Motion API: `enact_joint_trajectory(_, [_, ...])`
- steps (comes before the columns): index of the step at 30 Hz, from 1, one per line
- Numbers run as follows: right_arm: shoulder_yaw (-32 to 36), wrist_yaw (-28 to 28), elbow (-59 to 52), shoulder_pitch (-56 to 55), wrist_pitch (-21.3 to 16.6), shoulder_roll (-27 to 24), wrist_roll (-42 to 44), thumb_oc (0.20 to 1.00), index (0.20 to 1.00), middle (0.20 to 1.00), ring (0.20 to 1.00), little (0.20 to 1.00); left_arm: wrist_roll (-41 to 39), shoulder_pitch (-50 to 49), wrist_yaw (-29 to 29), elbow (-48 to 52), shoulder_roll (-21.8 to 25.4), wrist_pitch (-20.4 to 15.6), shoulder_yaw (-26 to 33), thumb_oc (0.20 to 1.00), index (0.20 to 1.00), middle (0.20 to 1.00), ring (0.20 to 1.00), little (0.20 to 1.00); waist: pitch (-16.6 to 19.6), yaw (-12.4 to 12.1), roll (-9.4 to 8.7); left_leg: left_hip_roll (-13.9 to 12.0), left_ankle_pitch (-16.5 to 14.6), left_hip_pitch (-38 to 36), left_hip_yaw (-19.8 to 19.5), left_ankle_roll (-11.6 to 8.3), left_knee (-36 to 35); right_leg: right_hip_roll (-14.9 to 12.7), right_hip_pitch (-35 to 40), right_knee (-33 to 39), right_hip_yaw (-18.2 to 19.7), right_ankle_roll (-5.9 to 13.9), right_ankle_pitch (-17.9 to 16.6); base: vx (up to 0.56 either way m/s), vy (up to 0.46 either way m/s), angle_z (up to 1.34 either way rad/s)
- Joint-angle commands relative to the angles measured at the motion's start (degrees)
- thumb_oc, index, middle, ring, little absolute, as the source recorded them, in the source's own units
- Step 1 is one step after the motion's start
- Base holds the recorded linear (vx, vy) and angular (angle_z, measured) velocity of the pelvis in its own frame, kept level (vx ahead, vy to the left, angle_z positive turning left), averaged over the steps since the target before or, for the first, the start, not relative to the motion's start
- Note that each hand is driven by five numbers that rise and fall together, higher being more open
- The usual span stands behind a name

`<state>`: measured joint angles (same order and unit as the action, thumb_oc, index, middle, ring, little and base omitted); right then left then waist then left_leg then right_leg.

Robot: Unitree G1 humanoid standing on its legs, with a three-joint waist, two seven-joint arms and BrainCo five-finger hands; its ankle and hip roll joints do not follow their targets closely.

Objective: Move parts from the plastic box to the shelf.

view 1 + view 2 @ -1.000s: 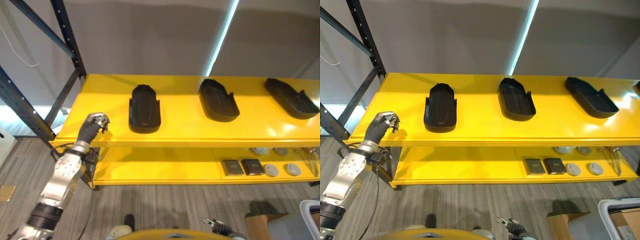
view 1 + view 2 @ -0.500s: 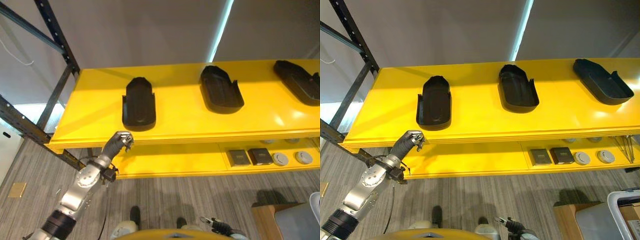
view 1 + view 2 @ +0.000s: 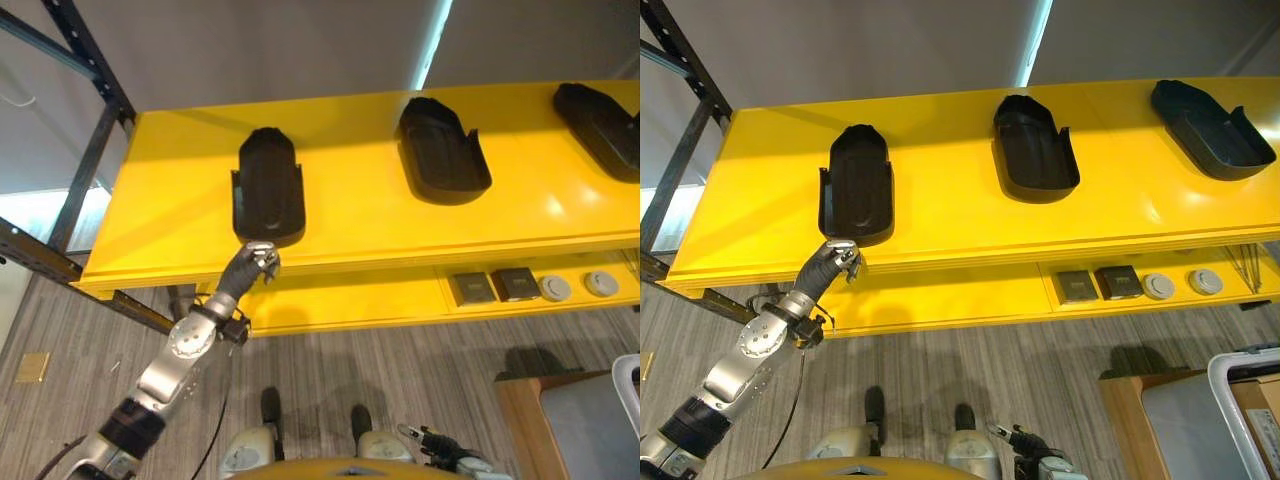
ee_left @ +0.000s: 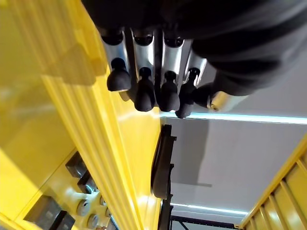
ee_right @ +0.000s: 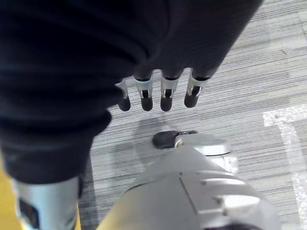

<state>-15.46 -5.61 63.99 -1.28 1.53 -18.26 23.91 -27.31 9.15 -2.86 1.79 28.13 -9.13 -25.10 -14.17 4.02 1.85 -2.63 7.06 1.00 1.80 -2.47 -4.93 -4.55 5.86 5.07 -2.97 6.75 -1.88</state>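
Three black moulded parts lie on the top board of the yellow shelf [image 3: 350, 225]: a left part [image 3: 268, 187], a middle part [image 3: 440, 150] and a right part [image 3: 605, 115]. My left hand [image 3: 255, 264] is at the shelf's front edge, just below the near end of the left part. Its fingers [image 4: 144, 91] are curled together and hold nothing, with the left part [image 4: 162, 163] beyond them. My right hand [image 5: 165, 96] hangs low over the floor, fingers relaxed and empty. The plastic box [image 3: 1245, 395] shows its pale rim at the lower right.
On the lower shelf board sit two dark square pieces [image 3: 493, 286] and round white discs [image 3: 576, 286]. A black rack upright [image 3: 90, 170] stands left of the shelf. A brown carton [image 3: 525, 405] is beside the plastic box. The floor is grey carpet.
My left hand has moved right along the shelf's front edge, from its left corner to just below the left black part. The view has shifted as well.
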Motion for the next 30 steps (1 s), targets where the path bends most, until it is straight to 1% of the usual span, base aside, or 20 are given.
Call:
enact_joint_trajectory(1, [-1.5, 0.0, 0.6, 1.7, 0.3, 0.2, 1.0, 1.000, 1.000, 1.000, 1.000, 1.000, 1.6, 5.5, -3.2, 1.3, -1.3, -3.4, 0.7, 0.200, 0.200, 0.200, 0.200, 0.200, -1.6, 0.0, -1.56, 2.0, -9.4, -3.9, 1.7, 2.80, -0.1, 1.7, -2.3, -0.5, 0.2, -2.02, 0.5, 0.02, -0.010, -0.06])
enact_joint_trajectory(8, [-2.6, 0.1, -1.1, 1.1, 0.7, 0.4, 1.3, 1.000, 1.000, 1.000, 1.000, 1.000, 4.8, 8.8, -7.0, -3.0, -2.7, -1.7, -0.3, 0.200, 0.200, 0.200, 0.200, 0.200, -2.0, 1.5, -1.79, 1.8, -9.3, -3.8, 2.3, 2.86, -0.1, 1.8, -2.7, -0.8, 1.2, -2.07, 0.5, 0.01, -0.001, -0.03])
enact_joint_trajectory(10, [-2.9, 0.0, -2.1, 1.0, 1.3, 0.3, 1.1, 1.000, 1.000, 1.000, 1.000, 1.000, 5.4, 10.8, -9.1, -6.9, -3.6, -1.3, -0.7, 0.200, 0.200, 0.200, 0.200, 0.200, -2.5, 2.5, -1.78, 1.6, -9.2, -3.7, 2.9, 2.83, -0.1, 2.0, -3.1, -1.1, 2.1, -2.08, 0.5, 0.01, 0.017, -0.08])
enact_joint_trajectory(11, [-2.9, 0.0, -2.2, 1.0, 1.3, 0.3, 1.1, 1.000, 1.000, 1.000, 1.000, 1.000, 5.4, 10.8, -9.1, -6.9, -3.6, -1.3, -0.8, 0.200, 0.200, 0.200, 0.200, 0.200, -2.5, 2.5, -1.78, 1.6, -9.2, -3.7, 2.9, 2.83, -0.1, 2.0, -3.1, -1.1, 2.1, -2.08, 0.5, 0.01, 0.036, -0.09])
enact_joint_trajectory(13, [-3.3, -0.4, -2.7, 1.0, 1.3, -0.1, 0.1, 1.000, 1.000, 1.000, 1.000, 1.000, 6.6, 13.0, -11.2, -11.2, -4.0, -1.2, -0.9, 0.200, 0.200, 0.200, 0.200, 0.200, -3.1, 3.6, -1.63, 1.5, -9.2, -3.6, 3.5, 2.76, -0.1, 2.1, -3.6, -1.4, 3.0, -2.15, 0.5, 0.01, 0.044, -0.12])
enact_joint_trajectory(16, [-3.5, -0.5, -2.7, 0.8, 1.1, -0.2, -0.3, 1.000, 1.000, 1.000, 1.000, 1.000, 7.2, 14.4, -12.1, -14.7, -4.1, -1.2, -0.9, 0.200, 0.200, 0.200, 0.200, 0.200, -3.4, 4.2, -1.62, 1.4, -9.1, -3.6, 3.9, 2.69, -0.1, 2.1, -3.8, -1.4, 3.5, -2.10, 0.4, 0.02, 0.025, -0.19])
enact_joint_trajectory(19, [-3.7, -0.5, -3.2, 0.4, 1.3, -0.5, -0.7, 1.000, 1.000, 1.000, 1.000, 1.000, 6.2, 15.3, -12.8, -17.2, -3.7, -1.1, -0.4, 0.200, 0.200, 0.200, 0.200, 0.200, -3.5, 4.8, -1.69, 1.3, -9.1, -3.7, 4.3, 2.63, -0.1, 2.1, -3.9, -1.4, 3.9, -2.04, 0.4, 0.01, 0.013, -0.06])
enact_joint_trajectory(20, [-3.7, -0.6, -3.5, 0.3, 1.6, -0.6, -1.1, 1.000, 1.000, 1.000, 1.000, 1.000, 6.1, 16.1, -13.1, -19.0, -3.5, -1.8, 0.0, 0.200, 0.200, 0.200, 0.200, 0.200, -3.7, 5.1, -1.74, 1.3, -9.1, -3.7, 4.5, 2.58, -0.1, 2.2, -4.1, -1.6, 4.2, -2.03, 0.4, 0.01, 0.012, -0.06])
enact_joint_trajectory(22, [-3.7, -0.5, -3.6, 0.3, 1.7, -0.7, -1.1, 1.000, 1.000, 1.000, 1.000, 1.000, 6.0, 16.3, -13.1, -19.1, -3.4, -1.8, 0.2, 0.200, 0.200, 0.200, 0.200, 0.200, -3.8, 5.2, -1.73, 1.3, -9.1, -3.7, 4.6, 2.57, -0.1, 2.2, -4.1, -1.6, 4.3, -2.05, 0.4, 0.01, 0.013, -0.07])
enact_joint_trajectory(24, [-3.7, -0.5, -3.3, 0.2, 1.3, -0.8, -1.2, 1.000, 1.000, 1.000, 1.000, 1.000, 5.0, 17.2, -13.0, -20.9, -2.9, -3.2, 1.0, 0.200, 0.200, 0.200, 0.200, 0.200, -3.8, 5.5, -1.68, 1.3, -9.1, -3.8, 4.8, 2.51, -0.1, 2.3, -4.1, -1.7, 4.4, -2.11, 0.5, 0.01, 0.016, -0.05])
enact_joint_trajectory(27, [-3.4, -0.8, -3.2, 0.1, 1.2, -0.8, -1.3, 1.000, 1.000, 1.000, 1.000, 1.000, 4.5, 17.5, -13.0, -20.7, -2.6, -3.9, 1.6, 0.200, 0.200, 0.200, 0.200, 0.200, -3.7, 5.5, -1.71, 1.2, -9.2, -4.0, 4.7, 2.42, -0.1, 2.3, -3.9, -1.7, 4.3, -2.14, 0.6, -0.01, 0.001, -0.05])
enact_joint_trajectory(30, [-2.8, -1.0, -2.4, -0.2, 0.8, -0.5, -1.3, 1.000, 1.000, 1.000, 1.000, 1.000, 5.2, 16.0, -11.8, -18.7, -2.6, -5.8, 2.8, 0.200, 0.200, 0.200, 0.200, 0.200, -2.9, 5.0, -1.67, 1.3, -9.4, -4.6, 4.4, 2.24, -0.1, 2.2, -3.0, -1.4, 3.6, -2.25, 0.9, 0.00, 0.000, 0.00])
